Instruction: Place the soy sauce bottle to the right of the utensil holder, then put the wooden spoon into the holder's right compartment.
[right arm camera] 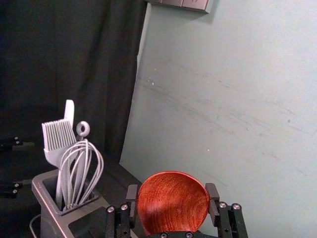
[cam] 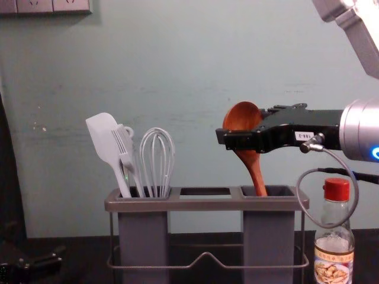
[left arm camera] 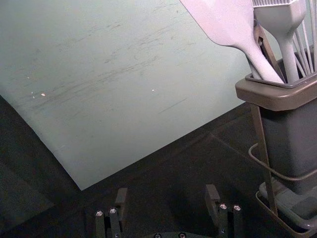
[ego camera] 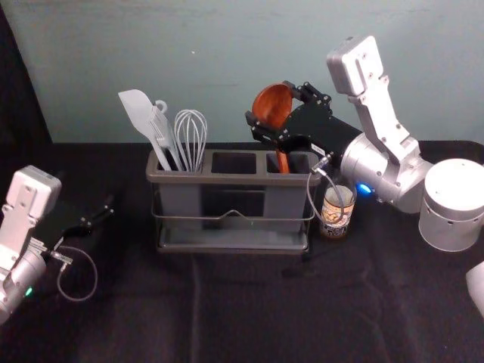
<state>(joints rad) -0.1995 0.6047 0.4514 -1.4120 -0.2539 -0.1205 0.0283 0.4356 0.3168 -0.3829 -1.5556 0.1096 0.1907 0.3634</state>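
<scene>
Done: red-capped glass soy sauce bottle (cam: pixel 333 266) right of brown-rimmed utensil holder (cam: pixel 204 204) | right gripper (right arm camera: pixel 172 198) clasps wooden spoon (cam: pixel 241 117), handle in right compartment (cam: pixel 268 236) | needs release | left gripper (left arm camera: pixel 167 198) idles left, spread

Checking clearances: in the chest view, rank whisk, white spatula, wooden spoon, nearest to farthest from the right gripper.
1. Wooden spoon: in the right gripper.
2. Whisk: left compartment's right side.
3. White spatula: left compartment's left side.
</scene>
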